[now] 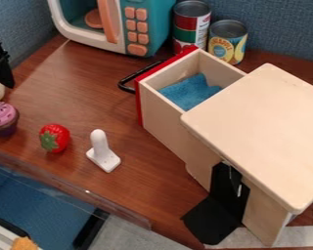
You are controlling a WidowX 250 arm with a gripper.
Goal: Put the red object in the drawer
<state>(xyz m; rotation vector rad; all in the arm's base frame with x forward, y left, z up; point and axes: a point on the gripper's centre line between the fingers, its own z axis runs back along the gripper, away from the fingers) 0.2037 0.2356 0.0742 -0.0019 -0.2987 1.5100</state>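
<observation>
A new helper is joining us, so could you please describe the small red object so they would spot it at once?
Start at the open wooden drawer and go toward the picture's left, past the white plastic-looking piece with a rounded knob. Next comes a small, rounded red toy strawberry. Its green leaves set it apart from that piece and the purple-topped toy cupcake.

A red toy strawberry [60,132] is seen laid on its side on a brown tabletop [87,80], its green leaf cap turned toward the view's left edge. Well apart from it, a pale wooden drawer [160,121], fitted with a red front and black handle, is left pulled open, its front faced upper left.
</observation>
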